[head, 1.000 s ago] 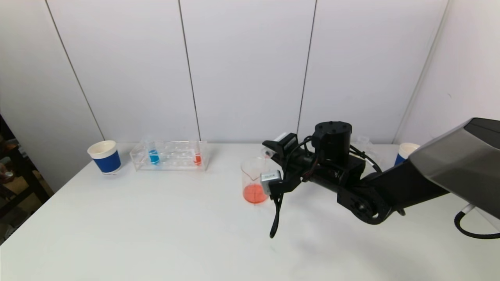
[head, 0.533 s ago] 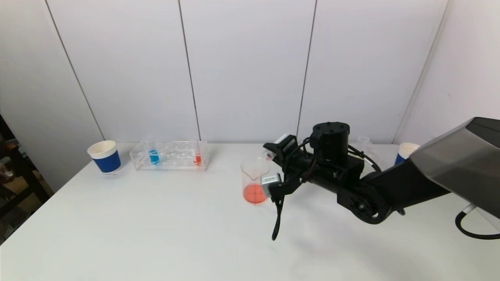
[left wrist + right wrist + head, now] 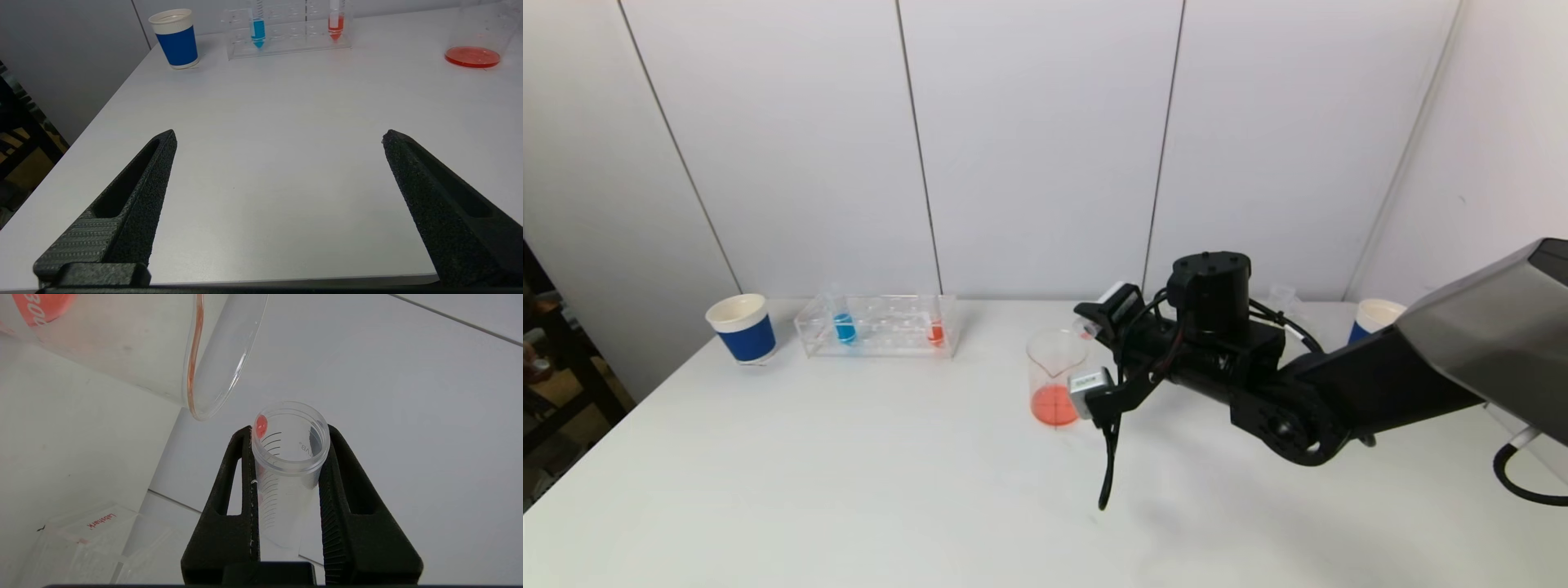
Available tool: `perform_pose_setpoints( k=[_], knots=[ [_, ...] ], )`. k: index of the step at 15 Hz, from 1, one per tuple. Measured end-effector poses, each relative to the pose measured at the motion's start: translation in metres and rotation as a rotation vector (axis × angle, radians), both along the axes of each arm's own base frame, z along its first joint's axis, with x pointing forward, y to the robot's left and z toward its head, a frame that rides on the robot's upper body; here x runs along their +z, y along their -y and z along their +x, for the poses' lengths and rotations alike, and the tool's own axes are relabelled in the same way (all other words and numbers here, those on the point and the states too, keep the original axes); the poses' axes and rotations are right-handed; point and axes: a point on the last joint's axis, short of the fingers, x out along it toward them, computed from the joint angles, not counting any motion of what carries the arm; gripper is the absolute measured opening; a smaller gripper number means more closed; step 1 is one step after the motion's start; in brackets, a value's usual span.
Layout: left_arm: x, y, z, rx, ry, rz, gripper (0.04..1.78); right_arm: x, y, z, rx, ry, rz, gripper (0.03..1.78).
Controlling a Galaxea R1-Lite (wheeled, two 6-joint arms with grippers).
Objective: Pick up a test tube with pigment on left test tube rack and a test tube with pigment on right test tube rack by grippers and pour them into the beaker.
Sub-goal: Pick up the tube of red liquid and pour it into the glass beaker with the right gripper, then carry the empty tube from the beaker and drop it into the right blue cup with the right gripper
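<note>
Orange-red pigment sits in the bottom of the beaker (image 3: 1055, 377) at table centre. Right gripper (image 3: 286, 457) is clamped on an emptied test tube (image 3: 286, 473), tipped, its mouth just right of the beaker rim; one red drop clings inside its lip. Left gripper (image 3: 278, 139) hovers near the table's near edge, jaws spread wide, empty. Left test tube rack (image 3: 878, 325), far left, holds a blue tube (image 3: 844, 327) and a red tube (image 3: 936, 331).

beaker (image 3: 1055, 377): 1 | test tubes (image 3: 257, 24): 3 | racks (image 3: 879, 327): 2 | paper cups (image 3: 742, 328): 2
</note>
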Motion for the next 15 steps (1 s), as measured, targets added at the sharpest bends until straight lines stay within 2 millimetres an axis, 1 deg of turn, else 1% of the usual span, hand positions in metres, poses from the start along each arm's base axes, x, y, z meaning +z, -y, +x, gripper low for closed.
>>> perform_pose_setpoints(
  k=[7,12,15],
  knots=[
    [0.0,0.0,0.0,0.0,0.0,0.0,1.76,0.0027,-0.0036,-0.0017,-0.005,0.006,-0.006,0.48],
    [0.0,0.0,0.0,0.0,0.0,0.0,1.76,0.0042,-0.0064,0.0008,-0.019,-0.032,0.088,0.48],
    [0.0,0.0,0.0,0.0,0.0,0.0,1.76,0.0083,-0.008,0.0015,-0.036,-0.062,0.176,0.48]
  ],
)
